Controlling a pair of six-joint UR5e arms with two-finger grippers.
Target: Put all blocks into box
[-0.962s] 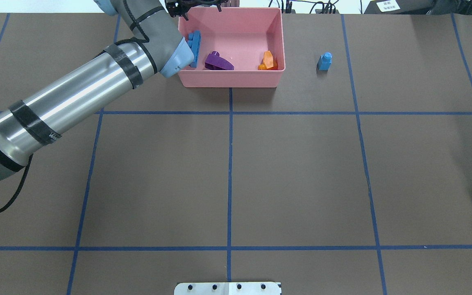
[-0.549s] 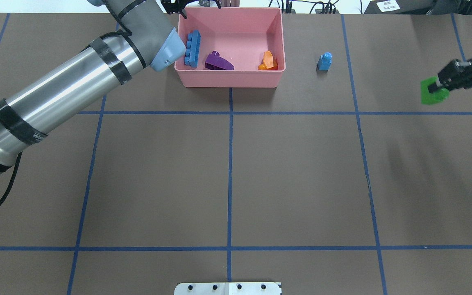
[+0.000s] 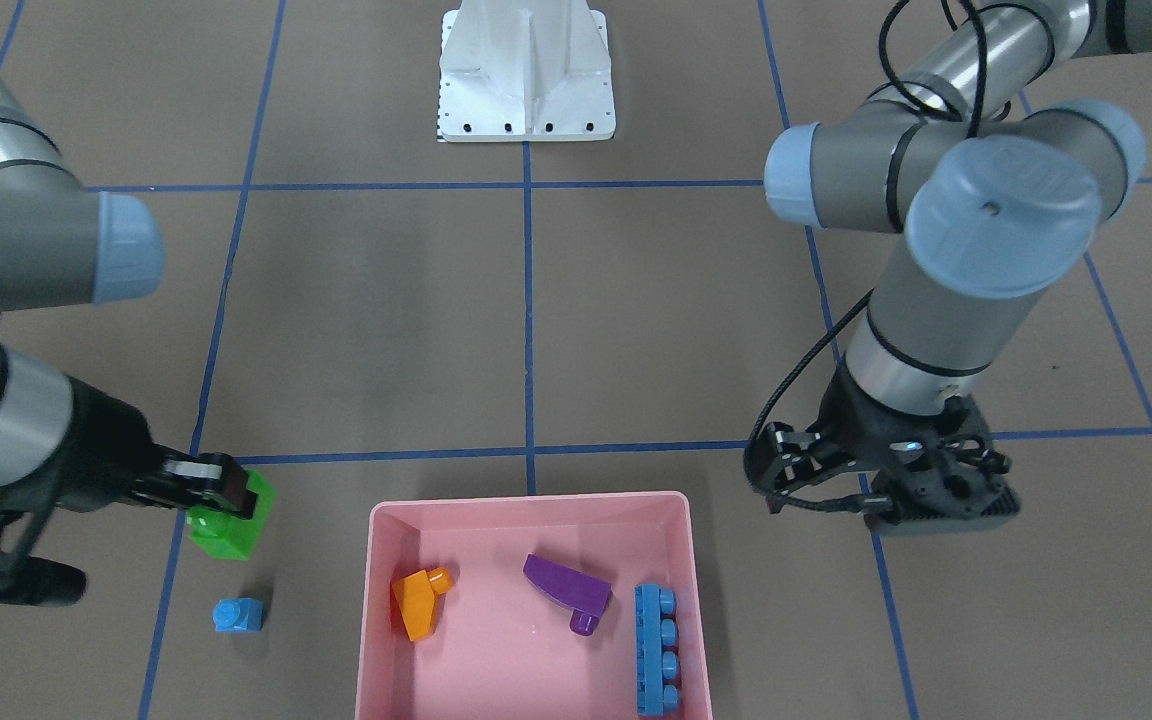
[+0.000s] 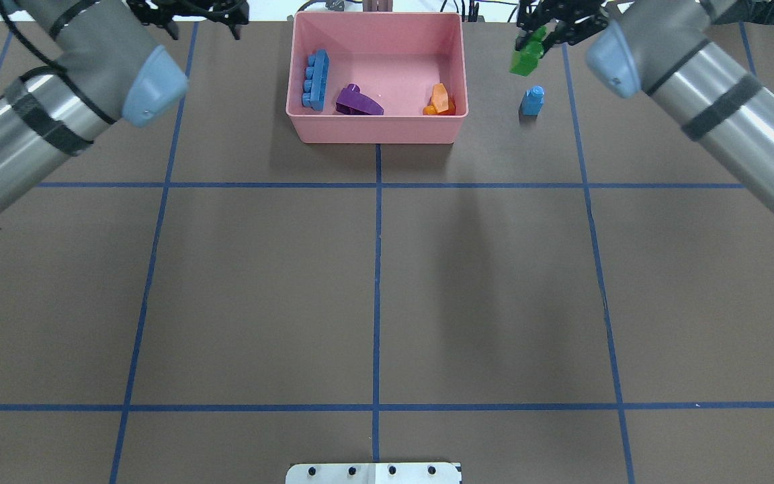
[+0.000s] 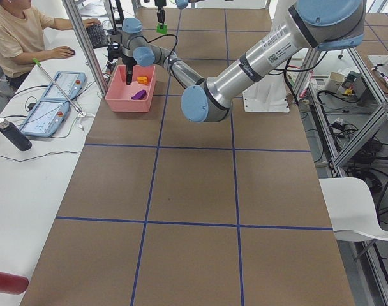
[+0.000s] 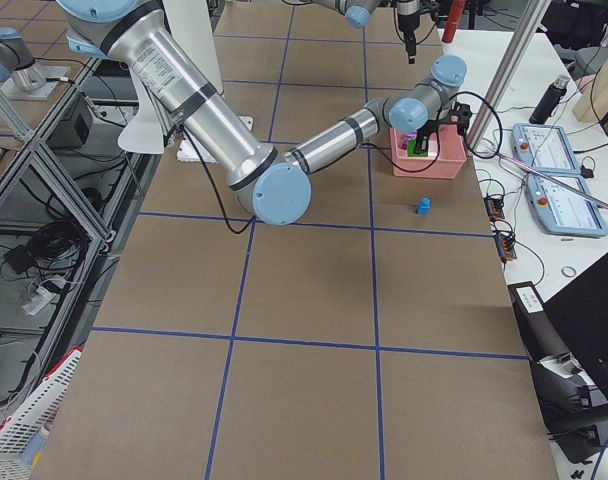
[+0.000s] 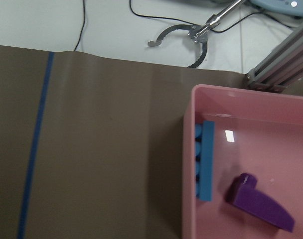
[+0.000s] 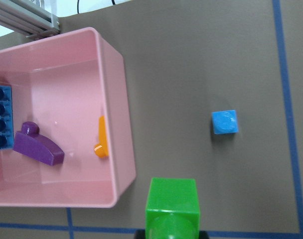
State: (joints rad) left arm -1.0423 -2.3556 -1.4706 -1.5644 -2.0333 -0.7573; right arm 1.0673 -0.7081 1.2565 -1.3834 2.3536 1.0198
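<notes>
The pink box (image 4: 377,132) stands at the table's far edge. In it lie the long blue block (image 4: 316,79), the purple block (image 4: 358,101) and the orange block (image 4: 441,99). The small blue block (image 4: 532,101) stands on the table right of the box. My right gripper (image 4: 540,39) is shut on the green block (image 4: 527,58) and holds it above the table, between the box and the small blue block; the green block also shows in the front view (image 3: 229,525). My left gripper (image 4: 202,20) is open and empty, left of the box.
The white metal base (image 4: 373,472) sits at the near edge. A side desk with consoles, cables and a seated operator (image 5: 15,38) lies beyond the table's far edge. Blue tape lines (image 4: 377,269) mark the brown table.
My right arm came in from the right with the green block and carried it to the far edge beside the box. My left arm swung left, away from the box.
</notes>
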